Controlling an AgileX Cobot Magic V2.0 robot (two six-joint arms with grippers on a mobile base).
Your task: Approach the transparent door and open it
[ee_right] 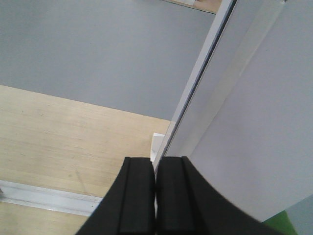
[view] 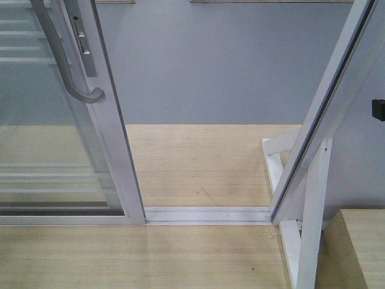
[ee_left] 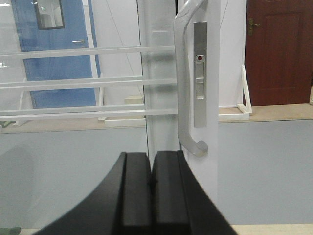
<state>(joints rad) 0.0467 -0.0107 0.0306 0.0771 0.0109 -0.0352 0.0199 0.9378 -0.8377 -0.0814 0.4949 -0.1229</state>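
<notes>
A doorway is seen from above in the front-facing view, with the transparent door slid to the left side of the opening. Its white frame edge stands just left of a gap, and thin white horizontal bars are seen across the glass. A curved grey pull handle is mounted on the door's frame edge, beside a narrow lock plate. To the right of the door, an aluminium floor track runs across the opening, with pale wood flooring and then grey floor beyond it. On the far side of the gap from the door, a white fixed frame is seen leaning across the picture. In the left wrist view, the left gripper is shown with its two black fingers pressed together, nothing between them, just below the door's handle; whether it touches the door is hard to judge. In the right wrist view, the right gripper is likewise closed on nothing, held near the fixed frame, well apart from the door.
</notes>
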